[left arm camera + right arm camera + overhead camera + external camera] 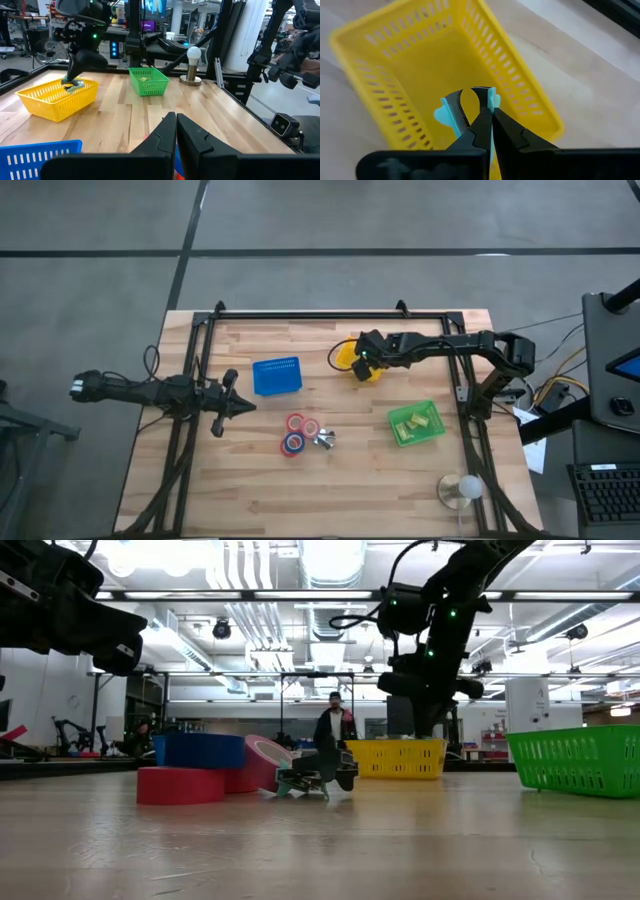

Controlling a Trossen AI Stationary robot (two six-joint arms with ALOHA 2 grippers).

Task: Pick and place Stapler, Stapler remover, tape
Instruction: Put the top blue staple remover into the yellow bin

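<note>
Between the shut right jaws, stapler remover (465, 112) above yellow basket (520, 85)

green basket (417, 425) contents too small; tape (176, 161) behind fingers (165, 137)

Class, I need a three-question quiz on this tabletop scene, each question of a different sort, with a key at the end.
1. True or false: the right gripper is above the yellow basket.
2. Multiple choice: what does the right gripper hold? A) a tape roll B) a light blue staple remover C) nothing
3. Fill in: the four tape rolls lie on the table between the blue basket and the ____ basket.

Key: 1 true. 2 B, its jaws shut on the staple remover. 3 green. The left gripper waits with jaws shut at the table's left side.
</note>
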